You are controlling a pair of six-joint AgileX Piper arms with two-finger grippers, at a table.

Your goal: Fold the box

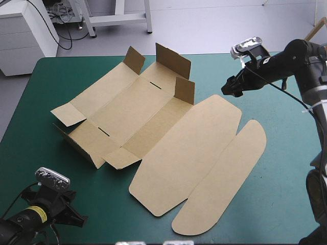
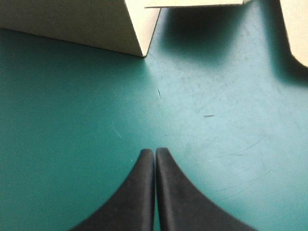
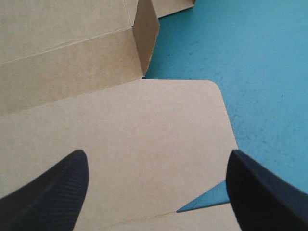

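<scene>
The brown box (image 1: 153,127) lies as a cut sheet in the middle of the teal-green table, mostly flat, with a few small flaps standing up at its far and left ends and the long rounded lid panels (image 1: 204,163) flat toward the front right. My right gripper (image 1: 228,88) hovers open over the far right corner of the lid; in the right wrist view the box sheet (image 3: 120,134) fills the space between its fingers (image 3: 53,192). My left gripper (image 2: 155,153) is shut and empty near the table's front left corner, with a box flap (image 2: 96,24) ahead of it.
Bare teal-green cover (image 1: 286,178) lies to the right of the lid and along the front. A white cabinet (image 1: 25,30) stands beyond the table's far left corner.
</scene>
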